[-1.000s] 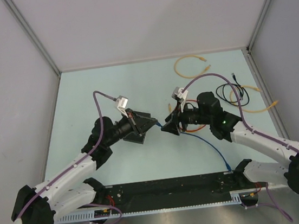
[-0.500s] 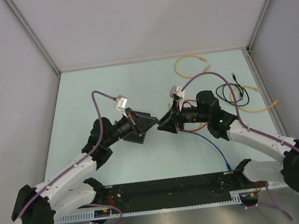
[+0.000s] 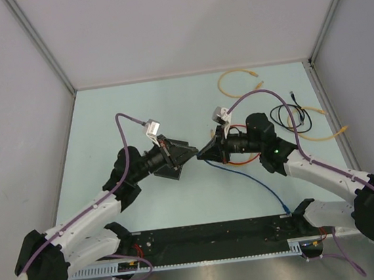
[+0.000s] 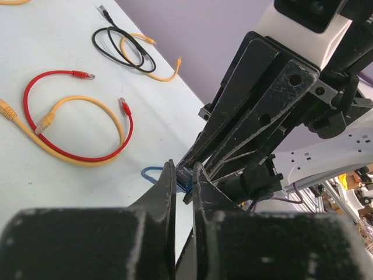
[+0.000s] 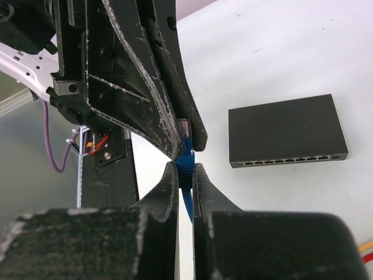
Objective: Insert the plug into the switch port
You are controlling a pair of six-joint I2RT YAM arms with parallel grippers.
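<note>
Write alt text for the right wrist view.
Right hand grips a blue plug from below while the left hand pinches its tip from above. At right, the black switch lies flat on the pale table, ports facing the camera.

From here, left gripper [image 3: 190, 153] and right gripper [image 3: 202, 154] meet tip to tip over the middle of the table [image 3: 95, 117], blocking it. Yellow cable [image 3: 220, 84] and black cable [image 4: 94, 39] litter the far right corner. Blue cable [image 3: 268, 187] trails to the near edge. The far left corner stands free.

The pale counter [image 3: 201, 200] carries the switch [image 5: 285, 131] left of centre, a blue cable [image 3: 273, 191] nearer right, and a yellow cable [image 3: 223, 89] and black cable [image 3: 285, 106] far right.
</note>
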